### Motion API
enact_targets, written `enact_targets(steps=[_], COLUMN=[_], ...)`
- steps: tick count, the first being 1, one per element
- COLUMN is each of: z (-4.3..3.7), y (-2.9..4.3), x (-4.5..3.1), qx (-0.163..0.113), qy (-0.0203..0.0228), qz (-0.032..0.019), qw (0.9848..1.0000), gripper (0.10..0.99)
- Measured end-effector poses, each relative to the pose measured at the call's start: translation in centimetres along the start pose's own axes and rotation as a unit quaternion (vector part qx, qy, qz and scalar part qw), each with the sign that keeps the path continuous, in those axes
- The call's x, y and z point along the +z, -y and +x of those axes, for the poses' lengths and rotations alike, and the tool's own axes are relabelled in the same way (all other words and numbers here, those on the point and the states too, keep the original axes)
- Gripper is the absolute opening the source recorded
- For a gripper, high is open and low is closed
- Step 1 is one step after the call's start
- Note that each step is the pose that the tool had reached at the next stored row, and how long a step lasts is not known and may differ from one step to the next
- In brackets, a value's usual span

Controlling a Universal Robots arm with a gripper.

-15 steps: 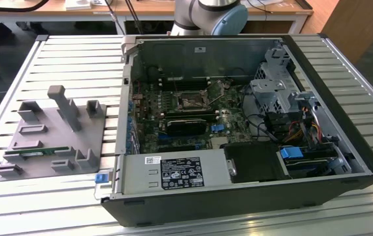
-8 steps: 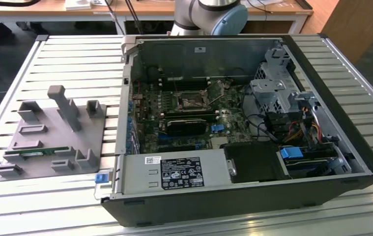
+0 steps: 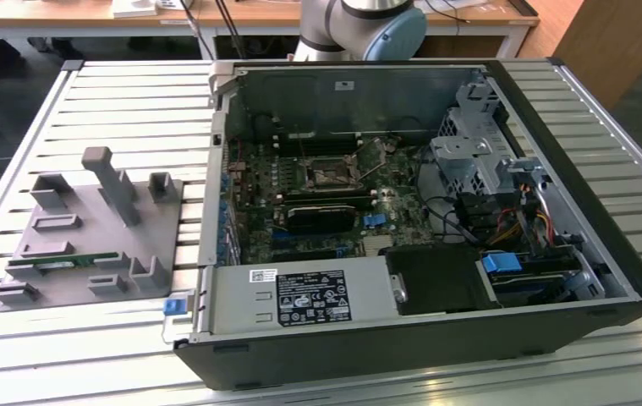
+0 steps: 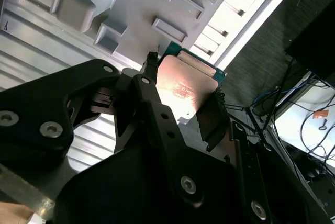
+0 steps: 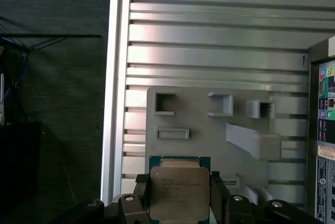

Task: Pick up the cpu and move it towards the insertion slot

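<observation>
We are looking across a slatted metal tabletop (image 3: 128, 93) that is carrying an open computer case (image 3: 411, 338) and, toward its edge on the exterior view's left, a grey parts fixture (image 3: 84, 228). In both wrist views the gripper (image 4: 183, 82) is clamping the cpu (image 5: 179, 185) by two opposite sides, fingers closed snugly on it, over that fixture. We are judging the pick done and the carry in hand. Reaching the insertion slot (image 3: 329, 175), well apart inside the case, is calling for a level hold and clearance over the case wall. The finger bodies are hiding the pad contact.
</observation>
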State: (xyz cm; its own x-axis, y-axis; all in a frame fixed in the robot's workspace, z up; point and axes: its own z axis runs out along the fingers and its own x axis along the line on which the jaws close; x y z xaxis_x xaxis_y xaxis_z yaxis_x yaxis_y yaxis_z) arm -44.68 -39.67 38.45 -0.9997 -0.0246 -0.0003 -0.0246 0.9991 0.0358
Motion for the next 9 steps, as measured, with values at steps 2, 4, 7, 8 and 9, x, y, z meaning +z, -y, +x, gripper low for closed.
enact_targets(steps=[2, 4, 7, 8, 9], z=[0.00, 0.00, 0.00, 0.00, 0.00], y=[-0.02, -0.04, -0.07, -0.08, -0.09], x=[-0.23, -0.47, -0.81, -0.90, -0.99], qx=[0.000, 0.000, 0.000, 0.000, 0.000], qy=[0.0000, -0.0001, 0.0000, 0.0000, 0.0000], qz=[0.0000, 0.0000, 0.0000, 0.0000, 0.0000], qw=[1.0000, 1.0000, 1.0000, 1.0000, 1.0000], gripper=[0.545, 0.545, 0.545, 0.545, 0.545])
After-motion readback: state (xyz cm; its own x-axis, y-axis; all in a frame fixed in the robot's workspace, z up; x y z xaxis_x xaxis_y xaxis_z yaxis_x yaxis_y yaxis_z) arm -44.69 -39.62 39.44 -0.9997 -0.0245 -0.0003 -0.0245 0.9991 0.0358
